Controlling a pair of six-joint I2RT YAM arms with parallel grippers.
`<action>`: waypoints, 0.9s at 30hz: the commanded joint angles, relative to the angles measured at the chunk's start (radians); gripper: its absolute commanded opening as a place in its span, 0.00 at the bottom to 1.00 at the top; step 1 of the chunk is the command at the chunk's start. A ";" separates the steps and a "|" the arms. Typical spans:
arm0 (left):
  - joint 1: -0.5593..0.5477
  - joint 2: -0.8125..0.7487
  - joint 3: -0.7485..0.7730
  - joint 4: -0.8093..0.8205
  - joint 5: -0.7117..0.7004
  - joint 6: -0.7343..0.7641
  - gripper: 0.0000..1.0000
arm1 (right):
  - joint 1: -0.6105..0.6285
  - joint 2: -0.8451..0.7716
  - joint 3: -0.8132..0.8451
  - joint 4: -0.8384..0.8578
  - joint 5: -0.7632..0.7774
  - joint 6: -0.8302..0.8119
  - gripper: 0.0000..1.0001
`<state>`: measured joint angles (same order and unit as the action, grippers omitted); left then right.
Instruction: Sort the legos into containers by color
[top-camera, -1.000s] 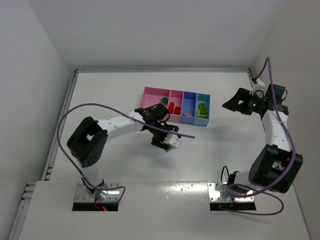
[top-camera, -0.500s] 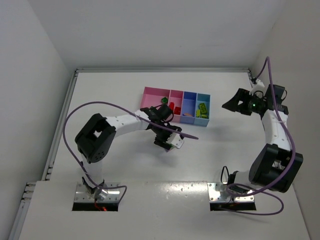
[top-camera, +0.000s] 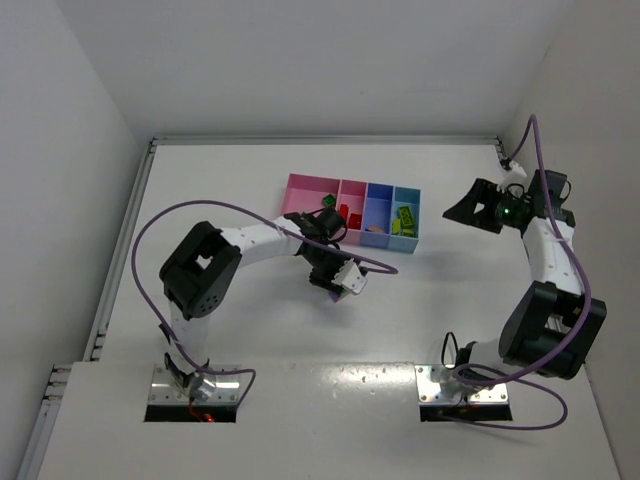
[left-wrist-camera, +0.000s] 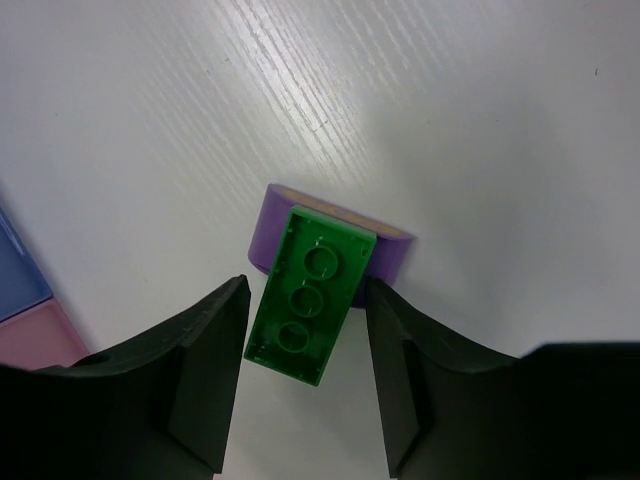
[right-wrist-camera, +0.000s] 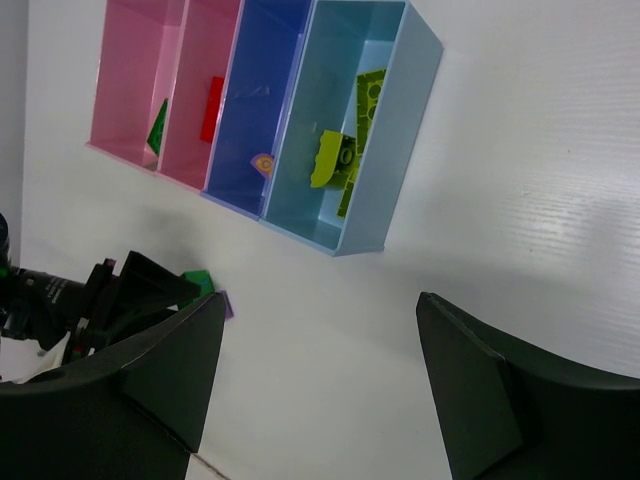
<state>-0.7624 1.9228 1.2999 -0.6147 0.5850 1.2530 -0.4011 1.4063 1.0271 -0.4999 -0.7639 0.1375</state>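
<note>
Bracketing the green brick (left-wrist-camera: 312, 292) with the left gripper (left-wrist-camera: 305, 298), 1 jaw at each long side, nearly touching, grip impossible to confirm. Lying lengthwise between the jaws, slightly tilted, hollow underside with 3 tubes facing up, far end sitting on a purple brick (left-wrist-camera: 392, 252) on the table (left-wrist-camera: 450, 120), near the bins (right-wrist-camera: 398, 165). Hanging well apart with the right gripper (right-wrist-camera: 320, 298) wide open and empty

Left arm (top-camera: 258, 240) stretched forward and inward over table, elbow folded at left, wrist bent down; left gripper (left-wrist-camera: 305, 300) pointing down at a slant, low over surface; fingers (left-wrist-camera: 205, 360) drawn fairly near together, gap between them, clamped or not unclear; right arm (top-camera: 548, 258) upright at right side, wrist turned inward; right gripper (right-wrist-camera: 320, 300) held high, jaws wide apart.
</note>
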 joint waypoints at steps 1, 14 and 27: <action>0.012 0.015 0.036 -0.010 0.058 0.033 0.54 | 0.005 0.000 0.037 0.018 -0.003 -0.016 0.78; 0.031 0.044 0.036 -0.028 0.067 0.023 0.48 | 0.005 0.010 0.047 0.018 -0.003 -0.016 0.78; 0.110 -0.112 -0.119 0.350 0.338 -0.712 0.06 | 0.161 -0.056 -0.068 0.205 -0.202 0.130 0.78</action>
<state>-0.7025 1.9236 1.2652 -0.4625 0.7639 0.8463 -0.3050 1.4033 0.9962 -0.4244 -0.8616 0.1871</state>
